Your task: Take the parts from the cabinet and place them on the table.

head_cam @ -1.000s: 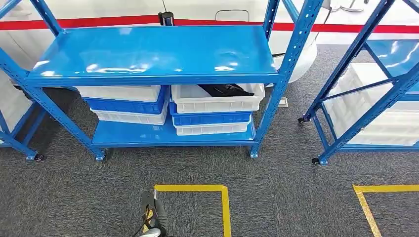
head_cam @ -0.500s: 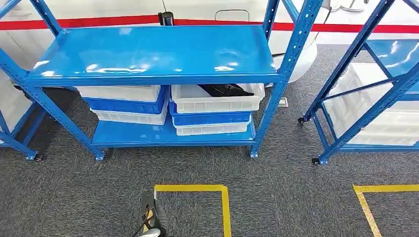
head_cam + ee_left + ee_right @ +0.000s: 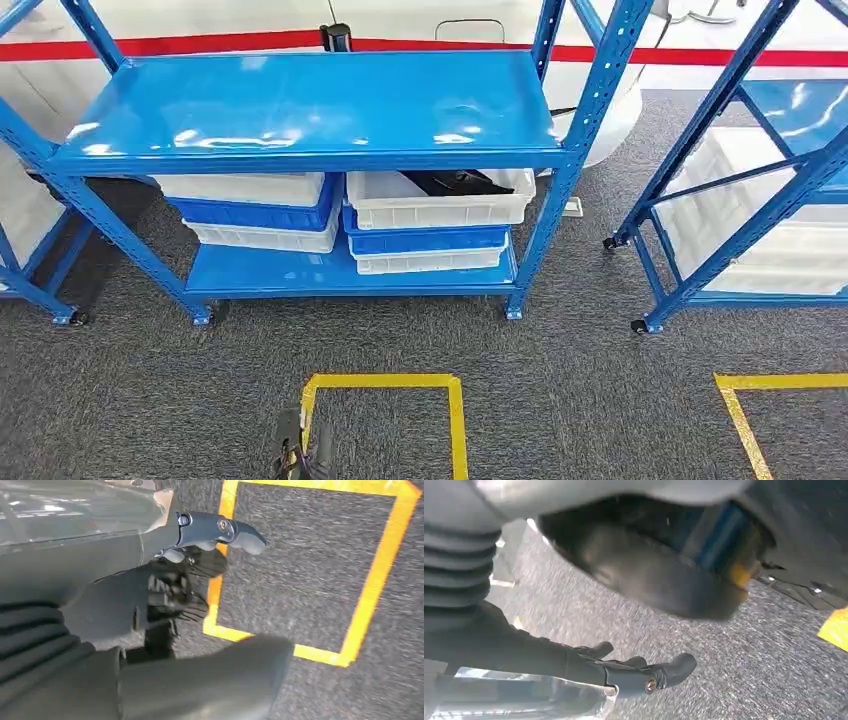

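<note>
A black part [image 3: 455, 182] lies in the top white bin [image 3: 440, 210] of the right-hand stack, on the lower level of the blue cabinet rack [image 3: 310, 105]. A second stack of white and blue bins [image 3: 255, 215] stands to its left. My left hand [image 3: 300, 458] hangs low at the bottom edge of the head view, far short of the rack. In the left wrist view the left hand [image 3: 165, 595] holds nothing, its thumb and fingers apart above the carpet. My right hand [image 3: 624, 670] hangs over the carpet too, fingers stretched out and empty.
The rack's broad top shelf [image 3: 400, 90] is bare and glossy. Another blue rack [image 3: 760, 200] with white bins stands to the right. Yellow tape outlines [image 3: 455, 410] mark the grey carpet in front, with a second outline [image 3: 740, 420] further right.
My left hand has sunk lower toward the bottom edge of the head view. The rack and bins have not moved.
</note>
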Robot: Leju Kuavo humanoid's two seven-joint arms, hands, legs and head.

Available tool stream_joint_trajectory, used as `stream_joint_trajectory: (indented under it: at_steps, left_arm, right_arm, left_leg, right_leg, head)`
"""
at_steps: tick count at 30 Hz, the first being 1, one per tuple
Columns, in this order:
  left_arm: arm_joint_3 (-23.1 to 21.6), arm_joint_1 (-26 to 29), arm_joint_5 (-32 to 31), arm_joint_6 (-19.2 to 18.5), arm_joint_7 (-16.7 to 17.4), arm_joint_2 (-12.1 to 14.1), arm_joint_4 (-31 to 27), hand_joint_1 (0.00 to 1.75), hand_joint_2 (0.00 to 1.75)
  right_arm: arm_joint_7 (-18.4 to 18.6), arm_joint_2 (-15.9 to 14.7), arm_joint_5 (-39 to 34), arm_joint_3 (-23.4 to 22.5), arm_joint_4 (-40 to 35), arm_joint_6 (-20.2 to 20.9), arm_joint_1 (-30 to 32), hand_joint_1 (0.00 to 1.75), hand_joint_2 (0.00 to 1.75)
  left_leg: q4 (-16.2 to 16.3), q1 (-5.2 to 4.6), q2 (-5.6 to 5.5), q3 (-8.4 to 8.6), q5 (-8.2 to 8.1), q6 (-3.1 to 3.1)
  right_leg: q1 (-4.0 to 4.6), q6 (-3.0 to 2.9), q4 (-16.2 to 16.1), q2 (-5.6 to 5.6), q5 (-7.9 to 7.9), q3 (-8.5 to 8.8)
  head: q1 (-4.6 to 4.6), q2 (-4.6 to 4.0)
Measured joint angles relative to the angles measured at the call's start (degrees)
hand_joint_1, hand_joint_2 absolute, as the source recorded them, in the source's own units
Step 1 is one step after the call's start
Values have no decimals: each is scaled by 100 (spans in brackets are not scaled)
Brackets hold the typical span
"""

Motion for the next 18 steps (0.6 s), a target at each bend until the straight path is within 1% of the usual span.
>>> stream_joint_trajectory:
  at_steps: [9,11,12,16,17,18]
  left_arm:
    - [402,586,-684,-682,94,448,-26,0,175]
    - [498,710,-839,-831,131,539,-28,0,175]
    - [540,772,-908,-903,144,587,-30,0,0]
    - [713,1028,-1209,-1207,181,791,-35,0,0]
    - [763,1094,-1298,-1294,201,847,-37,0,0]
    - [807,1156,-1366,-1362,205,885,-37,0,0]
  right_arm:
    - [-275,-251,-1462,352,-219,66,306,0,0]
    - [-337,-317,-1775,435,-278,85,373,0,0]
    - [-367,-361,-1937,472,-306,92,398,0,0]
    - [-511,-494,-2597,634,-422,105,505,0,0]
    - [-540,-520,-2776,682,-455,105,534,0,175]
    - [-566,-546,-2907,719,-479,107,558,0,175]
  left_leg:
    - [-2,0,-2,-1,-3,2]
    - [-2,0,-1,1,-5,1]
    - [-2,0,-1,3,-10,1]
    - [-2,-1,-2,4,-14,5]
    - [-2,-1,-2,6,-16,9]
    - [-2,-1,-2,7,-16,9]
  right_leg:
    - [3,1,0,-2,-2,-1]
    - [3,11,0,-2,-11,-5]
    - [3,11,0,-2,-11,-8]
    - [0,12,-2,-2,-12,-16]
    - [-1,13,-2,-2,-13,-18]
    - [0,13,-2,-2,-14,-19]
  head:
    - [0,0]
    - [0,0]
    - [2,0]
    - [0,0]
    - [0,0]
    - [0,0]
